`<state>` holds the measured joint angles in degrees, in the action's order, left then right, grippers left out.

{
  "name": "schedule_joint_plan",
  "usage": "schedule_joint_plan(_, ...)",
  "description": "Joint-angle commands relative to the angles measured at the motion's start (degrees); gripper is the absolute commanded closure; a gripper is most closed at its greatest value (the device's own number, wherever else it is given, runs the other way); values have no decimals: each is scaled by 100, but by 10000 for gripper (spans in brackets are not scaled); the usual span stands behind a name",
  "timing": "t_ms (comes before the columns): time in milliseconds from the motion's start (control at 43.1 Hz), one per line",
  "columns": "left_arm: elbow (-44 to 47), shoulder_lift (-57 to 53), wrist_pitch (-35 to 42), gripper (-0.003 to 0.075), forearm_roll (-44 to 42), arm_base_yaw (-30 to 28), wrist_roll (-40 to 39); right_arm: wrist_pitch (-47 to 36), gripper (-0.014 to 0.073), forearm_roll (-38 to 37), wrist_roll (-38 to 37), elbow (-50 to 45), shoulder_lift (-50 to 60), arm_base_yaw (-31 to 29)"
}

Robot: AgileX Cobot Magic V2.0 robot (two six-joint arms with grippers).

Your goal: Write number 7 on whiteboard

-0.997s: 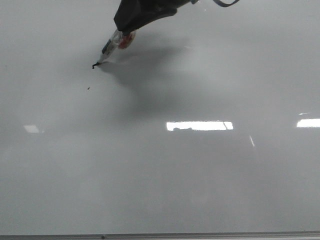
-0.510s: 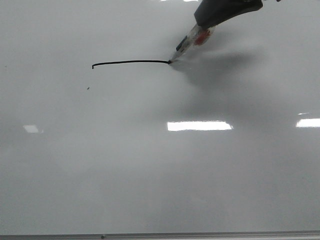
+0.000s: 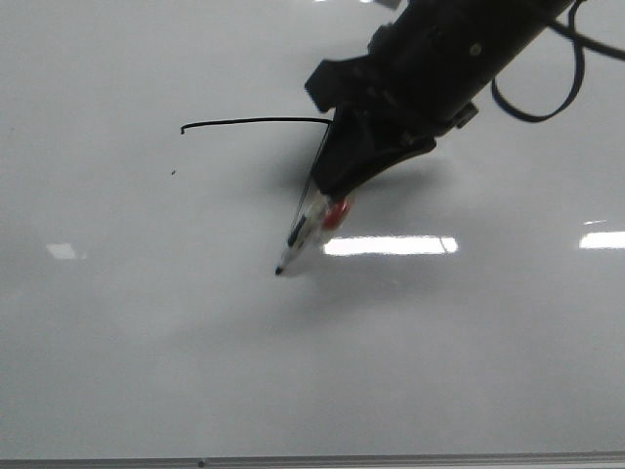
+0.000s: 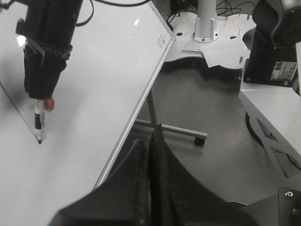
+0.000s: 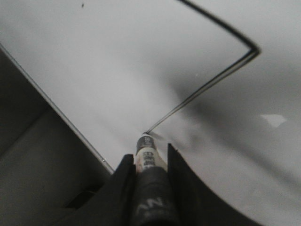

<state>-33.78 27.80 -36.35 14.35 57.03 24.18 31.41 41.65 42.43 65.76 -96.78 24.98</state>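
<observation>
Now number 7 [image 3: 256, 122] beyond marker-clamping right jaws

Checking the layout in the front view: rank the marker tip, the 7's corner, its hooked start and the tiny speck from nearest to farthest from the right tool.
1. 7's corner, beside the right tool.
2. Marker tip, below-left.
3. Hooked start, far left.
4. Speck, farthest left.

My right gripper [image 3: 337, 181] is right beside the upper slant of the 7 [image 3: 256, 122]; my marker's [image 5: 149, 160] label is too blurred to read.
</observation>
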Motion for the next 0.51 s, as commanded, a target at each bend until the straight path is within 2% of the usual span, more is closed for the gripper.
schedule_joint_plan(0, -154, 42, 394, 741, 115, 14, -58, -615, 651, -55, 86, 109, 39, 61)
schedule_joint_plan(116, -154, 42, 394, 741, 115, 14, -58, -291, 651, -23, 168, 126, 216, 224)
schedule_joint_plan(301, -154, 42, 412, 741, 115, 14, -58, 1051, 651, 75, 667, 133, 1331, 576)
schedule_joint_plan(487, -154, 80, 789, 741, 117, 14, -91, 1810, 651, 77, 878, 133, 2185, 888)
